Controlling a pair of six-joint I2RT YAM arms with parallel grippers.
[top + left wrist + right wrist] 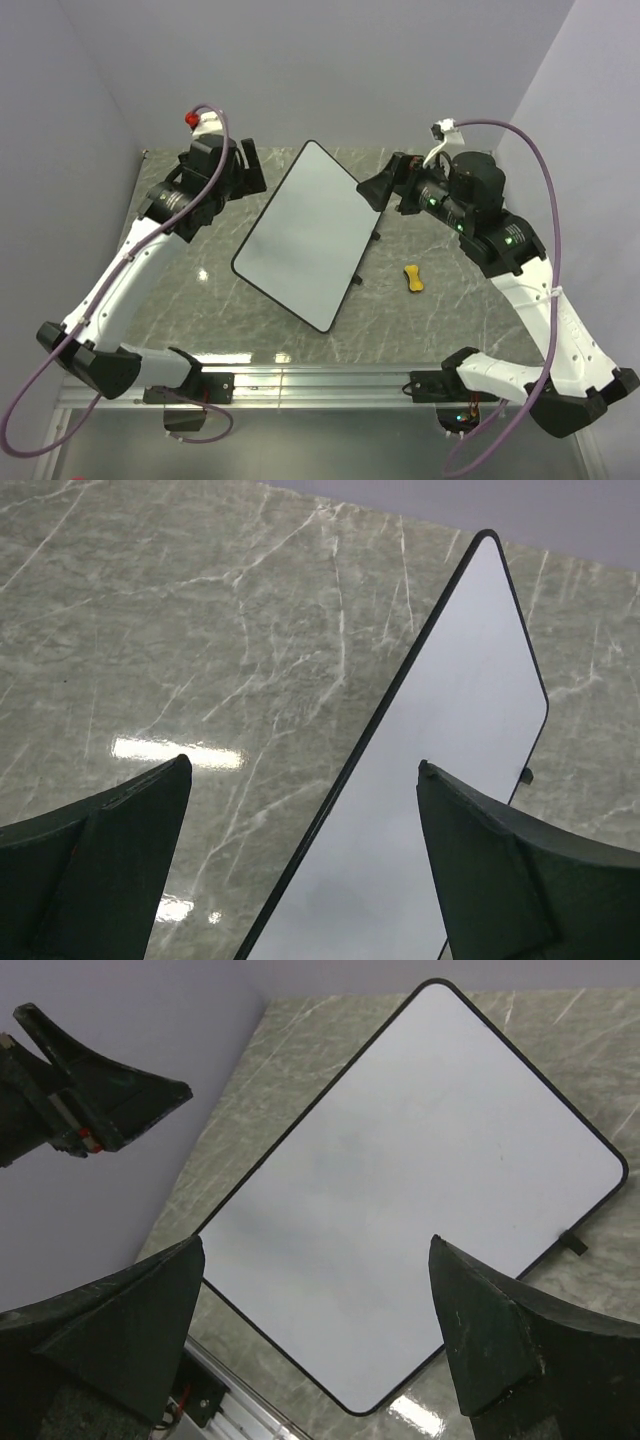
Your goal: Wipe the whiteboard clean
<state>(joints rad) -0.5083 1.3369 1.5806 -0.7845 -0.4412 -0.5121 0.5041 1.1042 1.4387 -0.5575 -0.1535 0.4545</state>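
Through the left wrist camera you look down between the left gripper's (305, 765) two dark fingers (110, 850), which rise from the bottom left and bottom right corners of the view with a wide gap between them. Below them lies the table (200, 610), green-grey marble with pale veins and a bright patch of glare (175, 752) near the left finger. The whiteboard (450, 740) lies flat on it, running from the bottom edge up to a rounded corner near the top right. Its black-rimmed long edge slants through the gap. Its glossy face reads plain white here. A small black tab (526, 775) sticks out from its right edge. A lilac wall (480, 505) shows along the top right.
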